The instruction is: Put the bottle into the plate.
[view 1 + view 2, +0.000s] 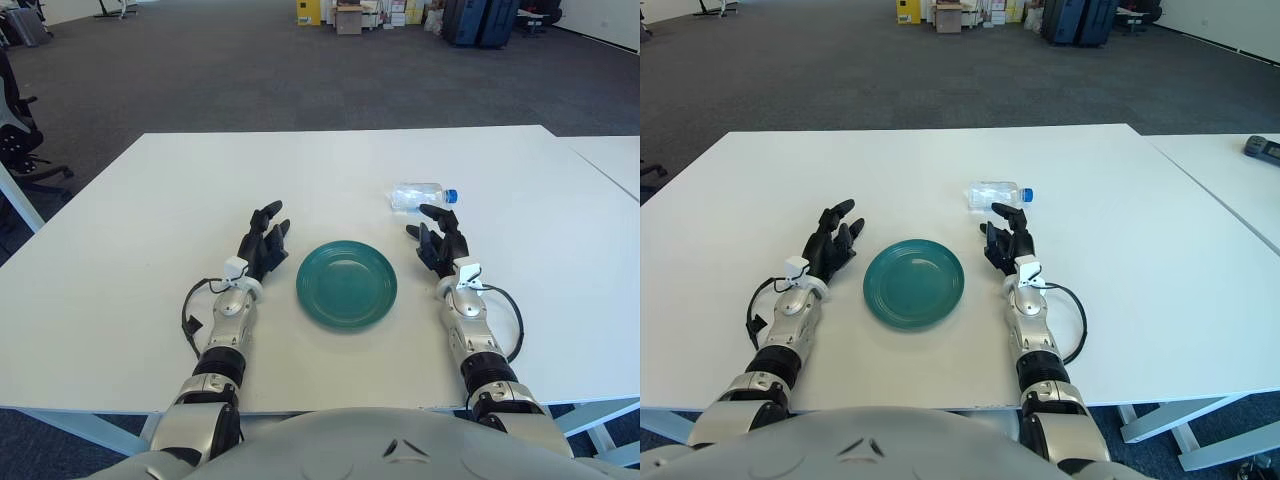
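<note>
A clear plastic bottle [417, 195] with a blue cap lies on its side on the white table [150, 200], cap to the right. A teal plate [347, 284] sits near the table's front edge, between my hands. My right hand [437, 237] hovers over the table just in front of the bottle, fingers spread, holding nothing. My left hand [265, 238] hovers to the left of the plate, fingers spread and empty.
A second white table [612, 160] adjoins on the right, with a dark object [1261, 147] on it. Office chairs [20, 130] stand at the far left. Boxes and bins [400, 15] line the far wall across grey carpet.
</note>
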Action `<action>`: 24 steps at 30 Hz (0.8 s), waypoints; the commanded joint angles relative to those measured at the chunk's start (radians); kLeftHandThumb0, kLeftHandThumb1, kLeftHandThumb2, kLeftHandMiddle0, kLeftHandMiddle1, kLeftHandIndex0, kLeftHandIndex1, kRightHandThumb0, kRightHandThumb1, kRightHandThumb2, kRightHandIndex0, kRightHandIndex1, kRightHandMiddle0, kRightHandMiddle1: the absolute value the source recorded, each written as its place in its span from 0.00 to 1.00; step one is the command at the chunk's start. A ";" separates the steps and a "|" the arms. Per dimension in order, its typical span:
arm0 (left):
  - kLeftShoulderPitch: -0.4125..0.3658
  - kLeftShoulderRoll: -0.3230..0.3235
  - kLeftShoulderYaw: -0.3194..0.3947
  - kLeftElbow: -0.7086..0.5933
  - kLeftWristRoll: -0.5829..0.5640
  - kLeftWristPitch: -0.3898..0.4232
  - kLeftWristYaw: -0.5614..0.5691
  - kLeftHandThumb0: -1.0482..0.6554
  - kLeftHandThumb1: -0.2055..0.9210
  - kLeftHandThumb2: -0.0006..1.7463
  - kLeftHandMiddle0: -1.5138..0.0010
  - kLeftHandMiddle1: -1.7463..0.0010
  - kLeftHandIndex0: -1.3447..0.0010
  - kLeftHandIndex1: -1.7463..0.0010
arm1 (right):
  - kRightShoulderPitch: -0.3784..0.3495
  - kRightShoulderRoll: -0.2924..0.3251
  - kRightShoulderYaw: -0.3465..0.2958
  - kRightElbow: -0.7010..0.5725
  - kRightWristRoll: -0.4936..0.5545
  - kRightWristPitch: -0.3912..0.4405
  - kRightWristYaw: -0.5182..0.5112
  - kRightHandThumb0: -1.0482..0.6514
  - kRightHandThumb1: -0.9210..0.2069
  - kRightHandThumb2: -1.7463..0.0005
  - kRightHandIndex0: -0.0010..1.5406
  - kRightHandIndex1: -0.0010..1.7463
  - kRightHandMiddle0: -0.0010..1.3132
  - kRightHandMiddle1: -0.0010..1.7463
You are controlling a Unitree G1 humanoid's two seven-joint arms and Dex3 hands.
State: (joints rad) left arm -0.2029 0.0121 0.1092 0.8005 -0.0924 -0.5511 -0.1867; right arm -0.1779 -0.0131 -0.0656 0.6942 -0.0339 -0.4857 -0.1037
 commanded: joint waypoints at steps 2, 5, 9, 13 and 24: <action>-0.025 0.003 0.004 0.017 0.000 0.008 0.011 0.15 1.00 0.51 0.67 1.00 1.00 0.54 | 0.003 -0.003 0.001 0.037 -0.004 0.023 0.003 0.26 0.00 0.61 0.35 0.27 0.04 0.56; -0.027 0.002 0.006 0.019 -0.002 0.008 0.010 0.15 1.00 0.50 0.67 1.00 1.00 0.54 | 0.002 -0.003 0.000 0.038 0.001 0.022 0.008 0.26 0.00 0.61 0.35 0.27 0.04 0.56; -0.032 0.002 0.008 0.025 -0.002 0.006 0.010 0.15 1.00 0.50 0.67 1.00 1.00 0.54 | -0.003 -0.001 -0.004 0.041 0.010 0.024 0.016 0.26 0.00 0.62 0.35 0.27 0.03 0.56; -0.036 0.003 0.011 0.033 -0.002 0.002 0.010 0.15 1.00 0.50 0.67 0.99 0.99 0.54 | -0.007 0.002 -0.007 0.045 0.013 0.017 0.012 0.27 0.00 0.62 0.35 0.27 0.03 0.56; -0.042 0.002 0.013 0.040 -0.003 0.001 0.008 0.16 1.00 0.51 0.66 0.99 1.00 0.53 | -0.015 0.003 -0.009 0.062 0.006 -0.016 0.005 0.28 0.00 0.64 0.35 0.28 0.02 0.57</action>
State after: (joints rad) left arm -0.2241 0.0105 0.1183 0.8304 -0.0932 -0.5532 -0.1848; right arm -0.1956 -0.0140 -0.0741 0.7274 -0.0265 -0.5104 -0.0955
